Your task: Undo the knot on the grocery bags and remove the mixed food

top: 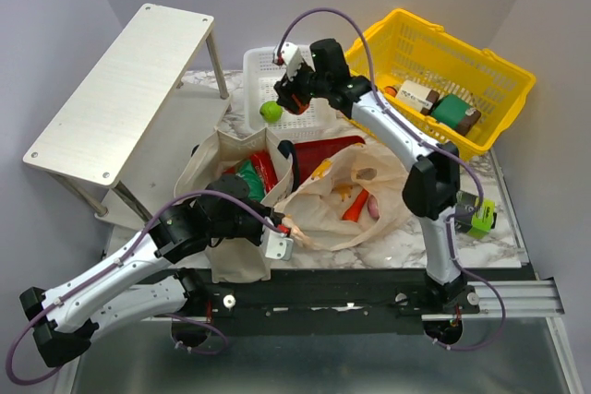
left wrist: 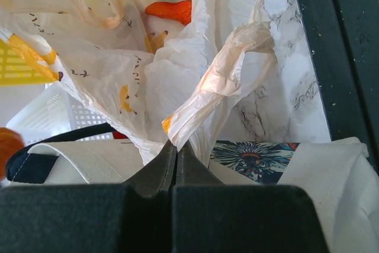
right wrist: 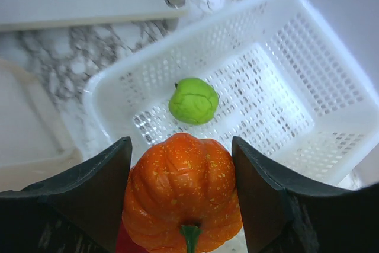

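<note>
Between lilac walls (top: 46, 25), a marble tabletop (top: 506, 244) carries the plastic bag (top: 319, 214).

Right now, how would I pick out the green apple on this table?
Find the white slotted basket left of the yellow basket. The green apple lies alone inside it, below the pumpkin held in the right hand.

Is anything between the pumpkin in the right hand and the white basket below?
Nothing visible. The right hand holds the pumpkin above the white basket; the green apple lies inside, bare mesh around it.
</note>
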`<action>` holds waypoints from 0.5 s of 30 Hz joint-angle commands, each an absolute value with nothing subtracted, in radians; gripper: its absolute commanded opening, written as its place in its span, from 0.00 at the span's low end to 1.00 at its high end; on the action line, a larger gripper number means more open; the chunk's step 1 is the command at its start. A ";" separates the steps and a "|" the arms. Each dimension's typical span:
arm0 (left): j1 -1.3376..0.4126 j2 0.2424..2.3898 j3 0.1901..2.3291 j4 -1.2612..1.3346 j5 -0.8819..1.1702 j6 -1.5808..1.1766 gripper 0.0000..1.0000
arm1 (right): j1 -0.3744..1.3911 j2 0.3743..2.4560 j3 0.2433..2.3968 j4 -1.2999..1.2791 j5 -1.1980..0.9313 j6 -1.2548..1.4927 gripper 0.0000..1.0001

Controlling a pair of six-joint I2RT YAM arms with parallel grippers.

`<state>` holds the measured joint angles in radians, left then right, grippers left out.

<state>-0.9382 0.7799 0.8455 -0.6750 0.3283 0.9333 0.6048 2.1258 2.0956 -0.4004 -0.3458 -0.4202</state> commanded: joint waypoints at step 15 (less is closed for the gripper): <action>-0.939 0.779 0.867 -0.703 0.345 0.896 0.01 | 0.571 2.336 2.155 -0.333 -0.152 -0.540 0.42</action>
<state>-0.9382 0.7788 0.8566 -0.6891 0.3290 0.9184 0.5755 2.3581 2.1426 -0.3737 -0.1810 -0.5175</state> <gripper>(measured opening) 0.011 0.726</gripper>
